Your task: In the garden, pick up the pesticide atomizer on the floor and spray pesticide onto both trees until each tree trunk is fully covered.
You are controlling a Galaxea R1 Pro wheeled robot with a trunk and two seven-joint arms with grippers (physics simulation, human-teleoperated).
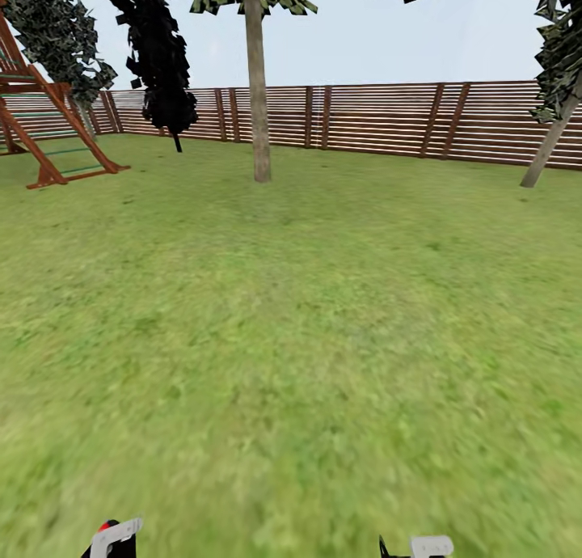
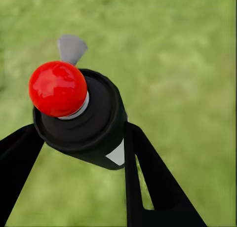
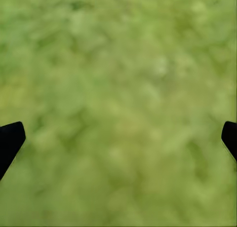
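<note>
While the left gripper (image 2: 81, 138) holds the pesticide atomizer (image 2: 84, 121), the nearest tree trunk (image 1: 258, 97) stands far out in front of the fingers, across a wide stretch of grass (image 1: 323, 315). That is the thing that matters most now: the bottle is already up off the floor, and the trunk it must wet is straight ahead and a little to the right of the left hand, well apart from it.

In the left wrist view the two dark fingers (image 2: 148, 177) press on each side of the black bottle, so they are clamped on it. The bottle sits right between them. Its long side runs the same way the fingers point, with the red tip (image 2: 58, 88) at the near end.

The right gripper (image 3: 118, 133) has its fingers wide apart with nothing between them, just grass past them.

A second leaning trunk (image 1: 550, 145) stands far off toward the right-hand side, by the wooden fence (image 1: 388, 117). I see no white specks on either trunk, so I think no spraying is done yet. The robot likely needs to get closer first.
</note>
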